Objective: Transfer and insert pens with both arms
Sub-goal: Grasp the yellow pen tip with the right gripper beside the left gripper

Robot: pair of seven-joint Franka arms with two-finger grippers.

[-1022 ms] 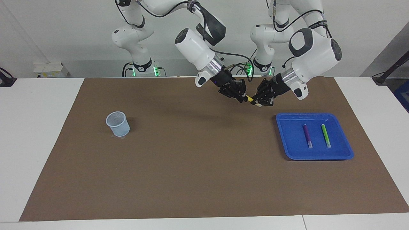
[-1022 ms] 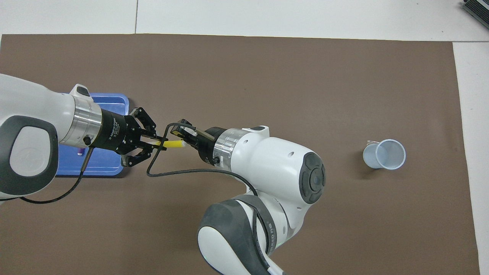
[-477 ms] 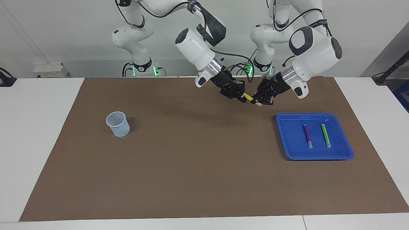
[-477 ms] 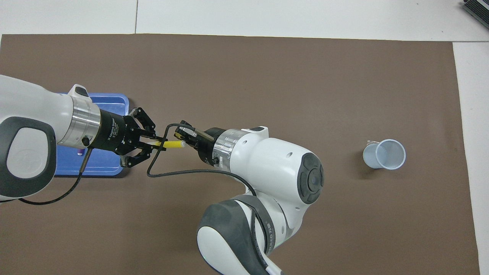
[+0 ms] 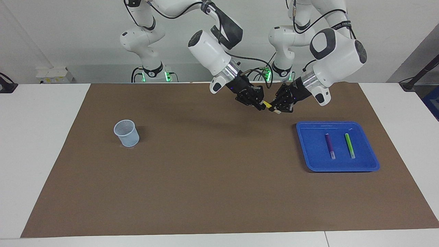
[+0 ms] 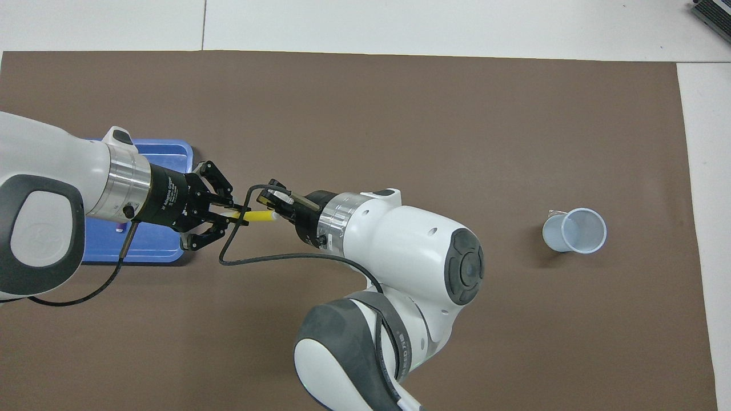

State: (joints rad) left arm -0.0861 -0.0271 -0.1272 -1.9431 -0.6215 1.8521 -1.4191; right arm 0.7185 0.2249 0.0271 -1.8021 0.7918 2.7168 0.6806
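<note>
Midair, the left claw (image 5: 273, 106) grips the yellow pen (image 6: 258, 216) over the brown mat, while the right claw (image 5: 261, 104) meets its pale end; whether it is clamped I cannot tell. Purple pen (image 5: 330, 145) and green pen (image 5: 349, 145) lie in the blue tray (image 5: 308, 151) at the bench's left-arm end.

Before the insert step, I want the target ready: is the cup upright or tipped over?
Upright: the cup stands on its base on the brown mat, open mouth up.
</note>
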